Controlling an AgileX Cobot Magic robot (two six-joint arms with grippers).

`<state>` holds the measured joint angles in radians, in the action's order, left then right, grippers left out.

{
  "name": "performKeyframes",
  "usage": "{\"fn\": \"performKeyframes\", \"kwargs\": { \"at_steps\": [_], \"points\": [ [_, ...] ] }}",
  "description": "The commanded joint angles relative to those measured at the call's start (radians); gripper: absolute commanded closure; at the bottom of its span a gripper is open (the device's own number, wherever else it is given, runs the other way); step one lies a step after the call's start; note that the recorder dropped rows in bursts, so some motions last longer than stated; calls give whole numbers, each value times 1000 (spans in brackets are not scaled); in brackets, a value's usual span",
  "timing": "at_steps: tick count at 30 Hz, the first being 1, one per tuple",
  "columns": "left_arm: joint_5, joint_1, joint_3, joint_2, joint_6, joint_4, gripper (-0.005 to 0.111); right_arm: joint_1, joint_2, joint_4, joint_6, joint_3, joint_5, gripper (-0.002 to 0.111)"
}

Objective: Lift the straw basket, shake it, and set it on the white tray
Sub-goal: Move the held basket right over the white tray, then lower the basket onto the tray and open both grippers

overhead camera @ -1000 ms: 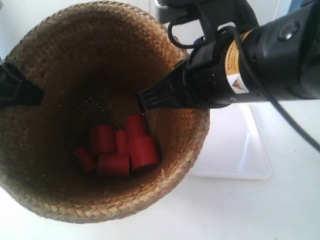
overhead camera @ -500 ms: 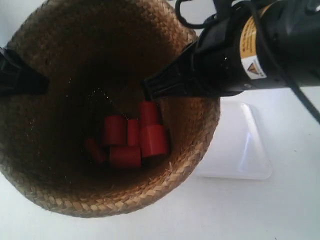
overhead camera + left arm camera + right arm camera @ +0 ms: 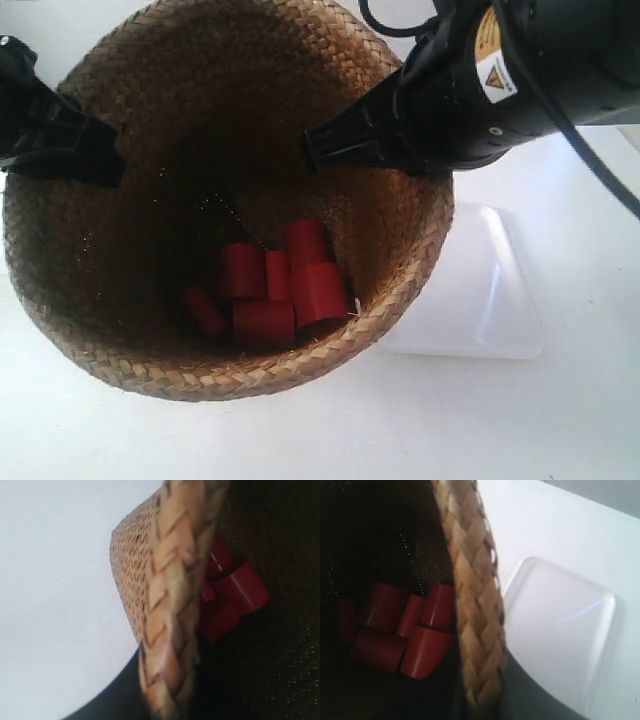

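Observation:
The straw basket (image 3: 150, 150) hangs tilted above the table, gripped at opposite sides of its braided rim. My left gripper (image 3: 100, 160) is shut on the rim (image 3: 172, 610), one dark finger (image 3: 120, 695) outside the wall. My right gripper (image 3: 315, 150) is shut on the rim (image 3: 472, 610) on the tray side, its outer finger (image 3: 530, 700) against the weave. Several red cylinders (image 3: 275, 290) lie heaped in the dark bottom. The white tray (image 3: 480, 290) lies on the table, its left side hidden behind the basket; the right wrist view shows the tray (image 3: 555, 630) just beyond the rim.
The white table (image 3: 450, 430) stretches around the basket and tray. The thick black right arm (image 3: 540, 70) with a warning label crosses above the basket.
The basket has shifted toward the tray and now covers more of it. Both grippers moved along with it, and the red cylinders slid the same way inside.

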<state>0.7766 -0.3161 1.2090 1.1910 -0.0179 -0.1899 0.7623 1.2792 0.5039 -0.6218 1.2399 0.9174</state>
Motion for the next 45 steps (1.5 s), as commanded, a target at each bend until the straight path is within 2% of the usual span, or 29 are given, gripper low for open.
{"fn": "performKeyframes", "kwargs": {
  "at_steps": [1,9,14,21,27,31,35,45],
  "points": [
    [118,-6,121,101,-7,-73,107,-89,40,-77,171,76,71,108],
    [164,-6,325,255,69,-126,107,-266,107,-145,320,162,173,108],
    [85,-10,395,321,73,-271,107,-376,137,-179,404,206,190,108],
    [-79,-93,421,460,150,-266,107,-515,235,-200,554,340,247,108],
    [-160,-147,440,540,164,-267,107,-556,291,-209,604,391,261,108],
    [-137,-171,545,604,172,-267,107,-596,315,-220,622,402,260,108],
    [-80,-175,619,665,179,-262,107,-635,324,-242,645,402,272,108],
    [-67,-175,632,683,192,-244,107,-644,368,-289,650,400,300,108]
  ]
}}
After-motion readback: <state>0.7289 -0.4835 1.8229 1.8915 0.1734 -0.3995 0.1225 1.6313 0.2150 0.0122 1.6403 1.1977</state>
